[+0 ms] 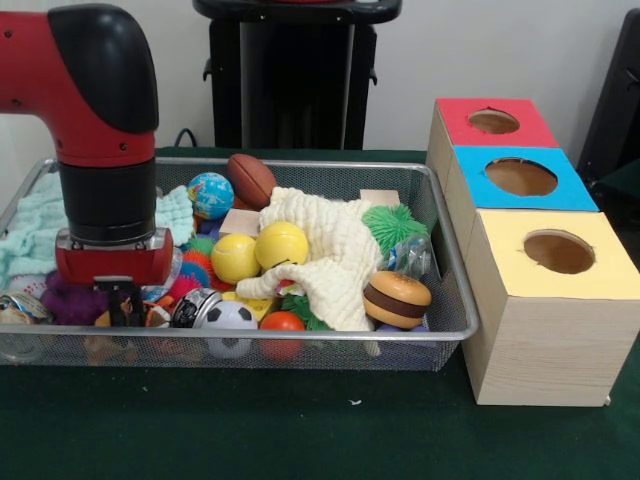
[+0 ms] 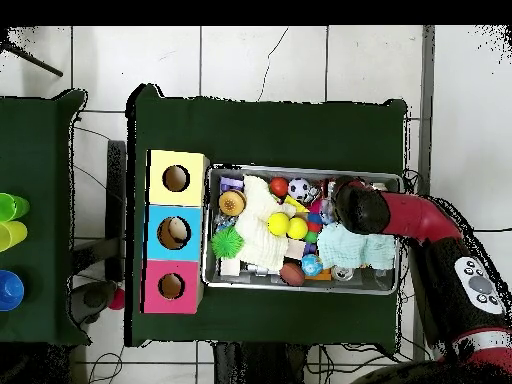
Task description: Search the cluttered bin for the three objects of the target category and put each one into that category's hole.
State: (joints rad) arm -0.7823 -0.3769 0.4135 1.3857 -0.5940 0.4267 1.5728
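Crowding the pincer [image 1: 125,305] (grip state unclear) are a purple toy, an orange-and-brown toy and a silver-and-black ball.

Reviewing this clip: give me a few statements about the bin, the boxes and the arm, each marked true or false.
1. Two yellow balls lie side by side in the wire bin. True.
2. The burger toy sits inside the yellow box. False: it lies in the bin, near the boxes.
3. The gripper is down in the bin at the end far from the boxes. True.
4. The blue box is the nearest of the three. False: it is the middle one.
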